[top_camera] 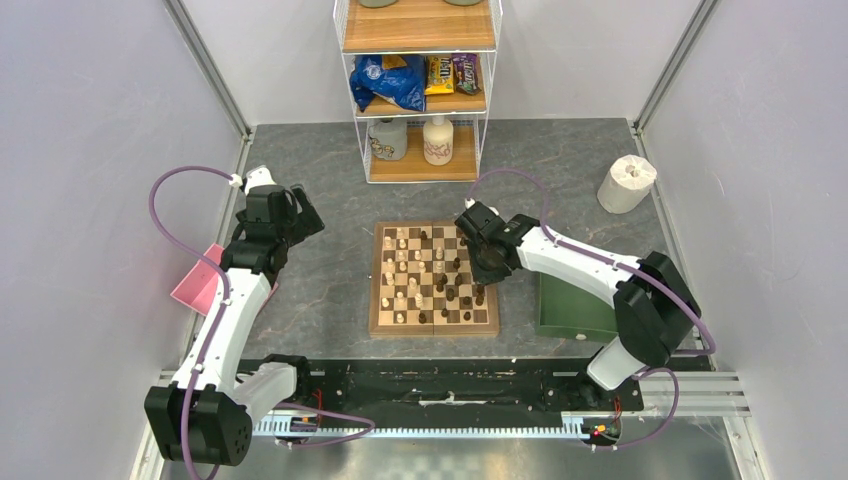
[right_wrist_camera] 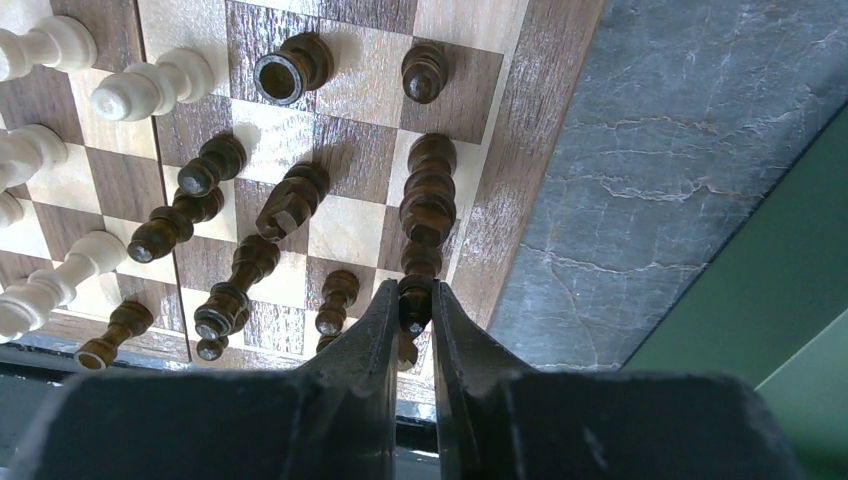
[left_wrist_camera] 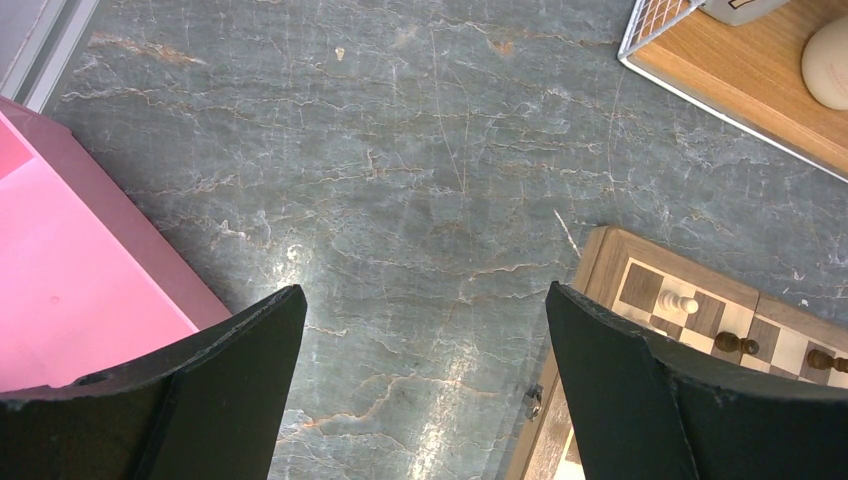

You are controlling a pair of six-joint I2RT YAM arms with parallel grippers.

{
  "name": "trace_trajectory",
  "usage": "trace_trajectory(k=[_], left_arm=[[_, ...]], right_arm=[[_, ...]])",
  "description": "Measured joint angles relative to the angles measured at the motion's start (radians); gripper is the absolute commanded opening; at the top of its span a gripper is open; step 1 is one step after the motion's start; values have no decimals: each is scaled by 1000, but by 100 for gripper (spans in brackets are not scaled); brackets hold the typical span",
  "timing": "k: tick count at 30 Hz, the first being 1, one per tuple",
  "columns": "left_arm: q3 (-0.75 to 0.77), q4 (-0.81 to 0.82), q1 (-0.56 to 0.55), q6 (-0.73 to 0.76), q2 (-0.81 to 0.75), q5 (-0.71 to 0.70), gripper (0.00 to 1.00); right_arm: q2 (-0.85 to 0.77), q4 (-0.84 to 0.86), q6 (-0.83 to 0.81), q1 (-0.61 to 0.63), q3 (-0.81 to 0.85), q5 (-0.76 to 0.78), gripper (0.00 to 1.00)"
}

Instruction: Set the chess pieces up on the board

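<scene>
The board (top_camera: 434,325) lies in the middle of the table, with pale pieces (top_camera: 400,275) on its left half and dark pieces (top_camera: 466,292) on its right half. My right gripper (top_camera: 490,272) hangs over the board's right edge column. In the right wrist view its fingers (right_wrist_camera: 384,320) are shut on the top of a dark brown piece (right_wrist_camera: 416,302) standing in that edge column by the board's border (right_wrist_camera: 520,170). My left gripper (top_camera: 297,215) is open and empty above bare table left of the board; its wrist view shows the board's corner (left_wrist_camera: 640,285).
A pink tray (top_camera: 198,282) sits at the left, also in the left wrist view (left_wrist_camera: 70,280). A green tray (top_camera: 570,310) sits right of the board. A wire shelf with snacks and bottles (top_camera: 420,90) stands at the back. A paper roll (top_camera: 627,183) stands back right.
</scene>
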Motion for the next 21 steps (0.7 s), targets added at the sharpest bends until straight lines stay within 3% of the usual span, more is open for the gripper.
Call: trace_trajectory(k=[13, 21], left_arm=[[0, 0, 0, 0, 0, 0, 97], [-1, 3, 0, 0, 0, 0, 97]], right_arm=[[10, 49, 1, 0, -16, -3, 19], [11, 60, 0, 1, -18, -3, 31]])
